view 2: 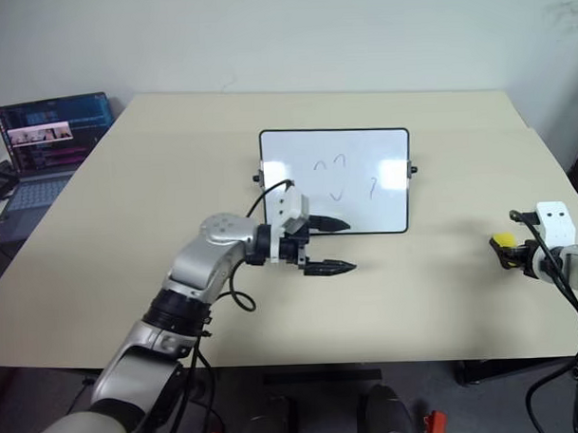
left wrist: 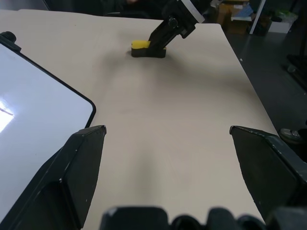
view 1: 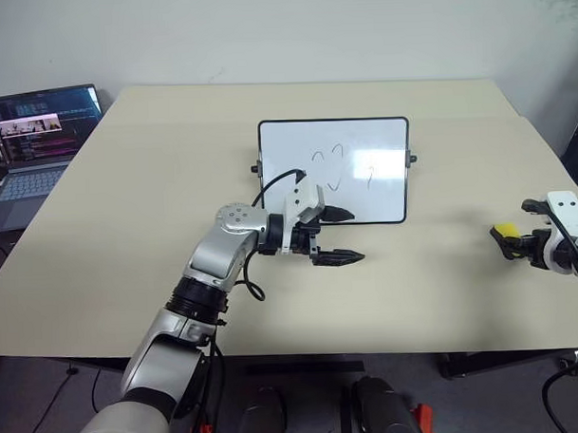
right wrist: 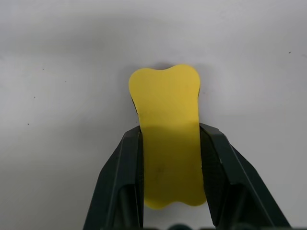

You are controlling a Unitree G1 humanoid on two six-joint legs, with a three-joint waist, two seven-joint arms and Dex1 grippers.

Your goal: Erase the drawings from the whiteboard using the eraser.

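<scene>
On the wide, pale beige worktop (view 1: 156, 202), the small bright yellow oblong eraser (right wrist: 166, 139) with its darker underside sits near the right edge, well apart from the whiteboard, and the right tool (right wrist: 168, 158) is clamped on it: in the right wrist view its two black fingers (right wrist: 120, 177) press against the eraser's long sides, about half of the yellow block sticking out beyond the tips. The left wrist view shows the eraser resting on the worktop with that tool angled down onto it from above. The small rectangular whiteboard (view 1: 334, 170) with its thin black frame, rounded corners and small black knobs on the short sides stands near the middle of the worktop, and the drawings (view 1: 337, 167), a few thin dark squiggles and hooks, are on its central area, unwiped. The left tool (view 1: 337, 236) hangs at the board's near left corner with its black fingers spread apart and holding nothing, pointing toward the robot's right; one finger reaches over the frame's lower edge and the other lies over bare worktop just in front of the board. An open laptop (view 1: 35, 140) stands off the worktop's far left side.
</scene>
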